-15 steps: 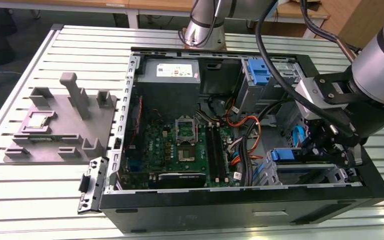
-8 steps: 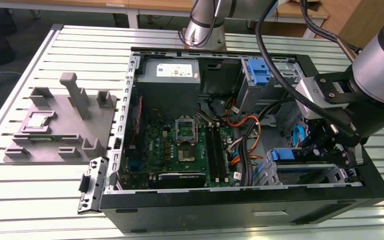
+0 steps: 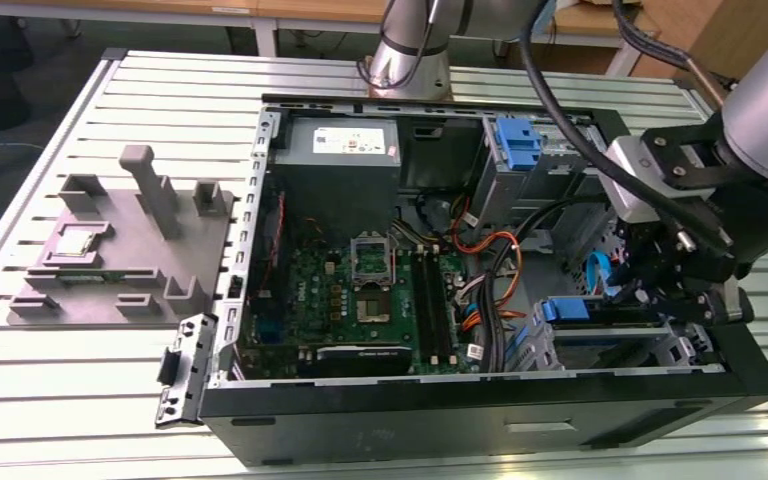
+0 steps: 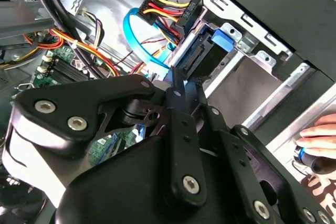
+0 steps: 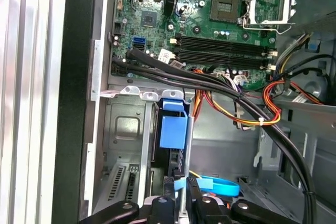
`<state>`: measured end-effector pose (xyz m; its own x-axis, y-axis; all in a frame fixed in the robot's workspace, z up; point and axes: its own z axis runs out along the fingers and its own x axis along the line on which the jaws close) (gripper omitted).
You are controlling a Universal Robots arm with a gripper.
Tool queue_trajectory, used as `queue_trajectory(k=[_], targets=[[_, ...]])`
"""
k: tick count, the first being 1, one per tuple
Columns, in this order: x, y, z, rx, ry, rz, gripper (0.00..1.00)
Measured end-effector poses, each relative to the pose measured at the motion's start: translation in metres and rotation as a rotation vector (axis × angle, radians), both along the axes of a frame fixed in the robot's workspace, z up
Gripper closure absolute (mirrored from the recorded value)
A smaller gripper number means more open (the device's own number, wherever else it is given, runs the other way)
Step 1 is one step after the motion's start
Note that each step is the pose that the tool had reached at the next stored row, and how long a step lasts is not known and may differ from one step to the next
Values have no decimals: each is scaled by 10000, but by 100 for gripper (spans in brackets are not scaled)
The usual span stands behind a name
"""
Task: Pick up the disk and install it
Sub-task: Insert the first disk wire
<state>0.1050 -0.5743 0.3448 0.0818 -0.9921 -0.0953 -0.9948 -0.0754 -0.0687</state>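
Note:
The disk (image 5: pixel 173 129), seen edge-on with its bright blue bracket, sits in the metal drive bay (image 5: pixel 126 129) at the case's front corner. In the exterior view the disk (image 3: pixel 579 311) lies low at the exterior view's right, under the black wrist. My gripper (image 5: pixel 179 195) has its two black fingers pressed close on the disk's near end. In the second wrist view a fingertip (image 4: pixel 178 85) meets the disk (image 4: pixel 207 56) just below its blue tab, beside a blue data cable (image 4: pixel 139 43).
The open computer case (image 3: pixel 491 420) lies on a slatted table. Black and coloured cable bundles (image 5: pixel 220 85) cross beside the bay. The motherboard (image 3: pixel 357 300) fills the middle. A grey fixture block (image 3: pixel 117 250) stands at the exterior view's left. A person's hand (image 4: pixel 320 135) rests outside the case.

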Motion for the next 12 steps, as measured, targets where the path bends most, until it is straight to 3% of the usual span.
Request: queue_trajectory(k=[3, 12], targets=[[0, 0, 46, 0, 0, 0, 76], [0, 0, 52, 0, 0, 0, 76]])
